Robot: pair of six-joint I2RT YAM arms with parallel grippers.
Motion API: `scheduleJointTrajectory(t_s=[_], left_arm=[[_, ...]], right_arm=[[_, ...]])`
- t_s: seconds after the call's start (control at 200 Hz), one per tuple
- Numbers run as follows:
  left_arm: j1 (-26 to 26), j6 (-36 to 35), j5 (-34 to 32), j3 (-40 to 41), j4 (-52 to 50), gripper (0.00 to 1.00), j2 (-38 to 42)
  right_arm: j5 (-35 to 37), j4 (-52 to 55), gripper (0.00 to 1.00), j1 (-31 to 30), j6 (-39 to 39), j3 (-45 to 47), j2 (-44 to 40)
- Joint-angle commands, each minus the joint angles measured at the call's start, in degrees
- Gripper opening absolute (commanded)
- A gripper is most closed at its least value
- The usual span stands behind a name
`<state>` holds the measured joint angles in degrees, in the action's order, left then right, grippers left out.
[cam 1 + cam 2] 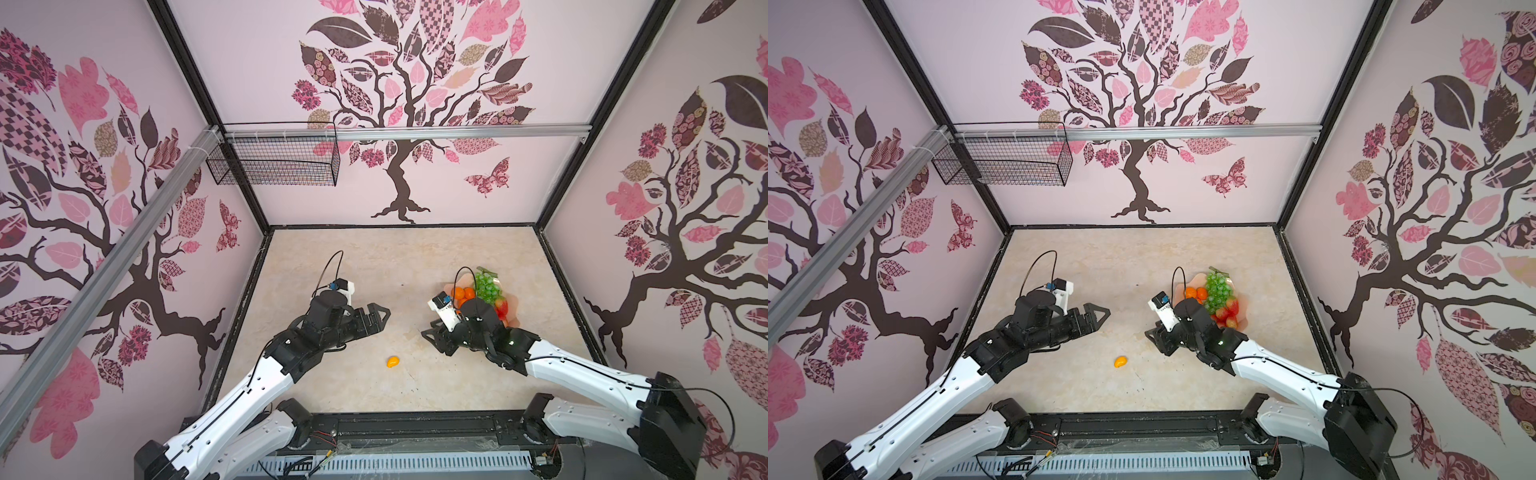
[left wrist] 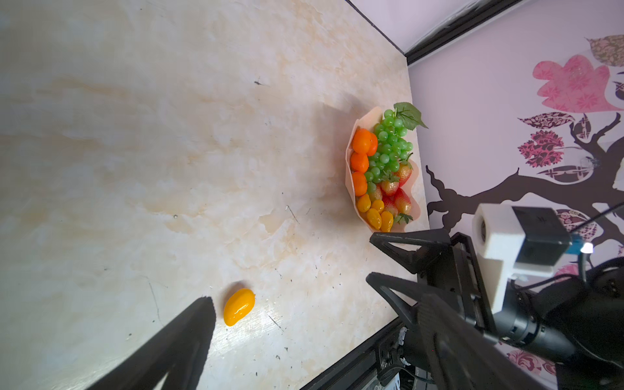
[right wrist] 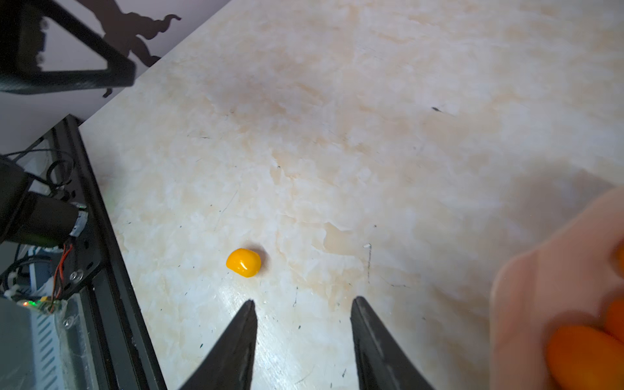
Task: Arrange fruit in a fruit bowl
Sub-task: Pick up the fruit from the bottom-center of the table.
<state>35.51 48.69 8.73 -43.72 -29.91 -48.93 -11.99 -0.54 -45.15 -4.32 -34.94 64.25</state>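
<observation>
Left wrist view: the fruit bowl sits on the table, on the right arm's side, and is already loaded. The green grape bunch, tangerines, strawberries and a cluster of small yellow-orange ovals all lie inside its rim. One loose oval rests on bare table, well apart from the bowl and roughly between the two arms. The right jaws are spread and empty; the loose oval lies ahead of their tips, not between them. The left jaws are also spread, holding nothing, with the tips well above the table. Judgement: you are nearly done. Only this stray oval looks left to place; both top views show no other loose fruit.
</observation>
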Motion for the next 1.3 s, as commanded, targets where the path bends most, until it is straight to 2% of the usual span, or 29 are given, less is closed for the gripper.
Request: scheduleJointTrajectory(t_s=[0.0,0.21,0.37,0.66,0.94,1.295], left_arm=[[-2.59,0.89,1.16,2.79,-3.92,0.98,3.12],[-9.58,1.21,6.52,5.38,-7.09,0.98,8.07],[-14.86,2.04,11.58,7.78,-7.34,0.98,10.61],[-21.95,3.85,18.61,11.67,-6.56,0.98,13.81],[-22.93,5.37,20.14,14.01,-4.73,0.98,14.3],[-23.44,7.2,21.28,15.64,-2.52,0.98,14.46]], right_arm=[[-5.54,-6.36,0.49,-0.89,9.03,0.63,1.88],[-14.59,-5.4,0.52,-2.0,22.11,-0.94,6.32],[-15.69,-0.52,0.54,-4.68,31.08,-4.8,11.82],[-18.25,5.02,0.53,-7.64,37.87,-12.96,23.81],[-16.71,10.21,0.51,-8.66,42.58,-19.39,32.89],[-14.06,11.61,0.5,-8.86,44.91,-22.61,37.73]])
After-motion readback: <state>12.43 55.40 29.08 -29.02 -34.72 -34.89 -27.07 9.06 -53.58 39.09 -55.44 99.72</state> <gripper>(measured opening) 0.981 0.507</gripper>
